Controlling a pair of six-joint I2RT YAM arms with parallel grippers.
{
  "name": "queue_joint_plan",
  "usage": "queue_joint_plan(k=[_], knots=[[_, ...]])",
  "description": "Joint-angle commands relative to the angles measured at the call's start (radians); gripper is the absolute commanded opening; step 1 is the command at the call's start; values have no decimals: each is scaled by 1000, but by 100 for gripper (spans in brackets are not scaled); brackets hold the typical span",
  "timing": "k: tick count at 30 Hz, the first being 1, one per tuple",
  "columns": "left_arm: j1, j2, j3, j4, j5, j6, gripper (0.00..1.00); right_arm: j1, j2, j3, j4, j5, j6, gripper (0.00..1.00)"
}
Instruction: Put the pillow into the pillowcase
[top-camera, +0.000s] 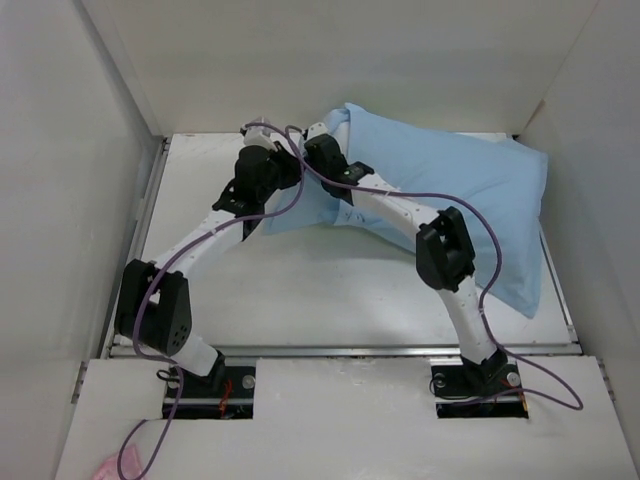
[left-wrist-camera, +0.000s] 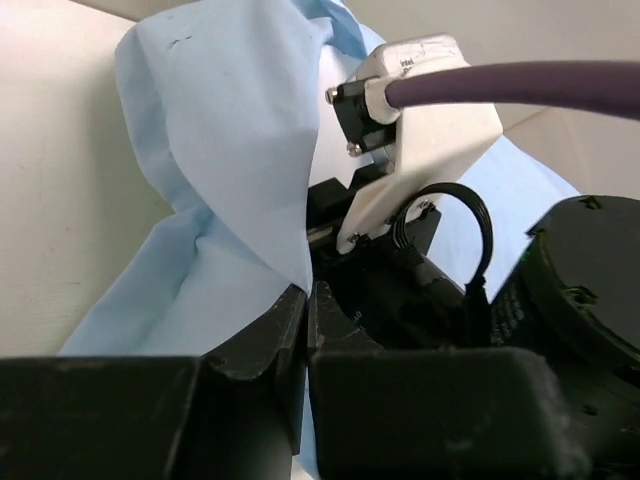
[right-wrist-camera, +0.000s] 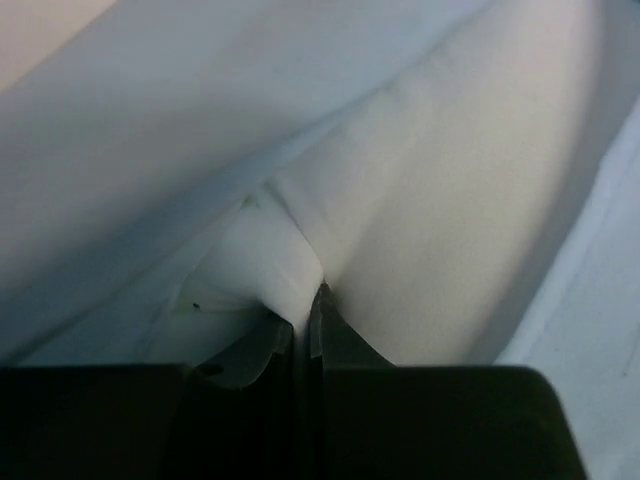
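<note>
The light blue pillowcase lies plump at the back right of the table, its open end toward the grippers. The pillow barely shows in the top view. In the right wrist view my right gripper is shut on a pinched fold of the white pillow, with pale blue pillowcase fabric draped over it. My left gripper is shut on the hanging edge of the pillowcase, right beside the right arm's wrist. Both grippers meet at the case's left end.
White enclosure walls stand close on the left, back and right. The two arms meet near the back centre, with purple cables looping over the right arm. The table's front edge runs just ahead of the bases.
</note>
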Motion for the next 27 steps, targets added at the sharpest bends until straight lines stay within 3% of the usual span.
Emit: queue_joint_plan(k=[1,4,5,8,10,14,18,21,22,24,27], knots=[[-7,-62,87,34,-8,48,0,-21,-65,-69,-4,-242,20,4],[-7,-62,87,12,35,59,0,-21,-251,-169,79,-429,20,22],[-16,-62,78,12,35,59,0,-46,-303,-190,103,-543,9,51],[-17,-87,48,12,54,68,0,-80,-464,-217,130,-633,22,86],[-17,-109,15,-11,45,68,0,-110,-530,-195,92,-615,36,92],[-17,-163,-31,-22,3,59,0,-144,-592,-174,33,-485,117,95],[-17,-222,-77,-34,-9,59,0,-169,-612,-229,33,-475,127,95],[-17,-281,-78,-89,-52,59,0,-178,-601,-284,2,-466,136,84],[-17,-316,-78,-100,-52,73,0,-178,-601,-305,2,-466,136,71],[-17,-351,-78,-132,-98,73,0,-189,-590,-374,2,-466,156,61],[-26,-374,-56,-132,-89,94,0,-189,-590,-471,40,-457,185,61]])
